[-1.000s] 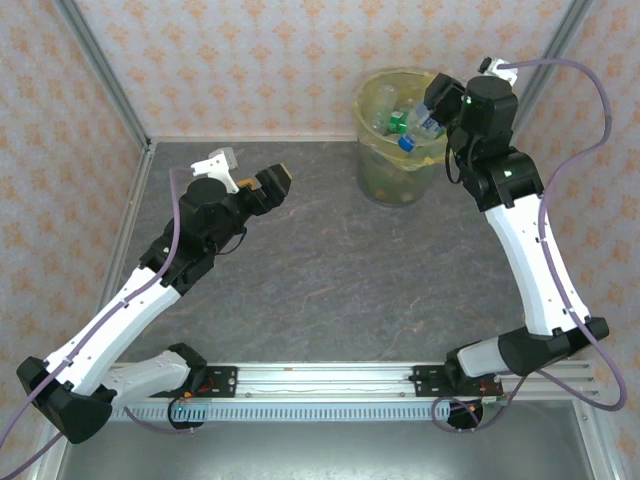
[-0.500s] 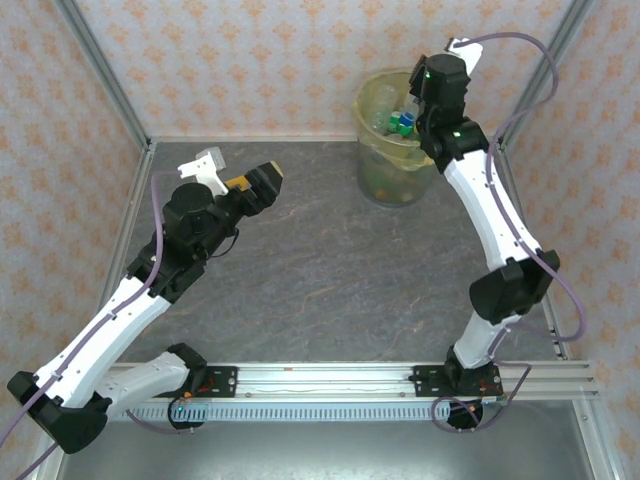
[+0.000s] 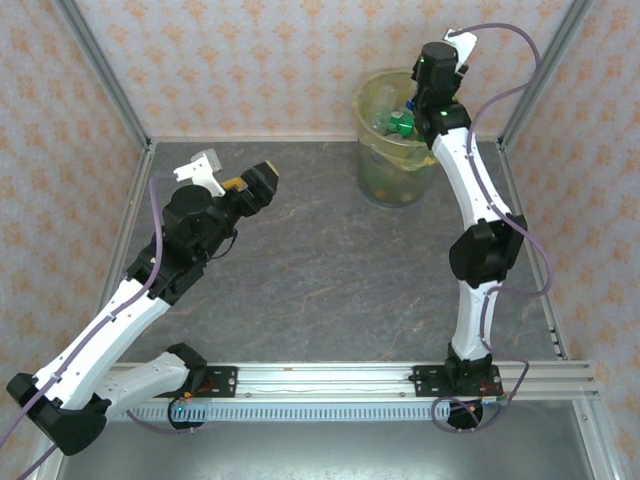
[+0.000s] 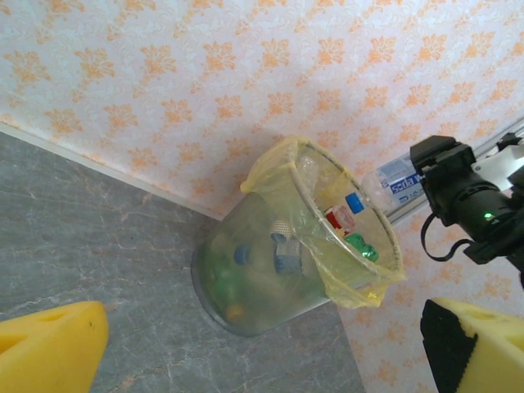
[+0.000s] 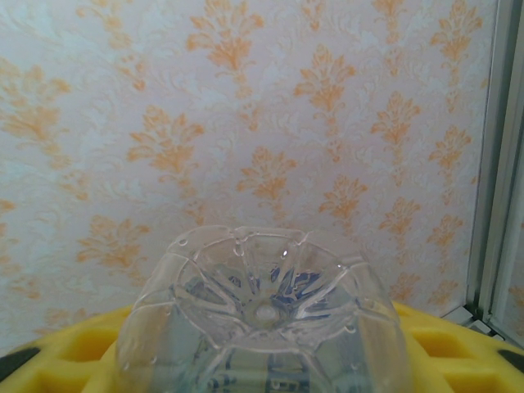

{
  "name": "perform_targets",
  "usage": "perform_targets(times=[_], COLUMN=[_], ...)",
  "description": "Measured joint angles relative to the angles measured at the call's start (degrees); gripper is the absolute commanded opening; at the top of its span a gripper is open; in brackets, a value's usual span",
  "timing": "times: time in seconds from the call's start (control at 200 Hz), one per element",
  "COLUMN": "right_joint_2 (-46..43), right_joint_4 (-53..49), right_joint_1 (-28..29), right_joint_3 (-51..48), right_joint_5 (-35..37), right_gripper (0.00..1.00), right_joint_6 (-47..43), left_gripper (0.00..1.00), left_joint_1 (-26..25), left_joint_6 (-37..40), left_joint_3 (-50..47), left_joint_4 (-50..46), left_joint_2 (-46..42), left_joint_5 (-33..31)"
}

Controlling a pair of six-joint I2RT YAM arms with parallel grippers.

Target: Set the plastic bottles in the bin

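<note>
The bin (image 3: 398, 160) stands at the back of the table, pale yellow with a yellow bag; it is also in the left wrist view (image 4: 270, 270). Several plastic bottles (image 3: 401, 125) lie inside, green, red-labelled and blue-capped (image 4: 354, 233). My right gripper (image 3: 424, 85) is raised over the bin's right rim, shut on a clear plastic bottle with a blue label (image 4: 398, 180). That bottle's ribbed base (image 5: 262, 315) faces the wrist camera between the yellow pads (image 5: 458, 344). My left gripper (image 3: 262, 183) hangs open and empty over the table's left half, its yellow fingers (image 4: 49, 348) wide apart.
Patterned walls close in the grey table (image 3: 320, 260) at the back and sides. A metal corner post (image 3: 535, 65) rises just right of the bin. The arms' bases sit on a rail (image 3: 320, 380) at the near edge.
The right arm has stretched out, carrying the bottle down and back from over the bin's mouth to above its right rim. The left arm drifted slightly left, jaws still open.
</note>
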Motion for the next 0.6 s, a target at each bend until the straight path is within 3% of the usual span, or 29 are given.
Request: perform_targets(times=[0.41, 0.521, 0.601], right_joint_2=[9.64, 11.06, 11.69], right_joint_4=[3.02, 3.69, 3.65], right_joint_1=[-0.85, -1.05, -1.09], right_joint_3=[5.95, 7.41, 8.0], right_joint_5=[-0.66, -2.58, -4.44], right_gripper=[0.5, 0.59, 0.6], right_joint_6=[-0.68, -0.31, 0.92], left_gripper=[0.99, 0.99, 0.99], left_joint_1=[0.0, 0.0, 0.0], left_joint_6=[0.09, 0.09, 0.11], left_joint_3=[0.02, 0.04, 0.04], left_joint_4=[-2.67, -3.02, -3.02], left_joint_2=[-0.37, -0.37, -0.37], left_joint_5=[-2.51, -2.84, -3.06])
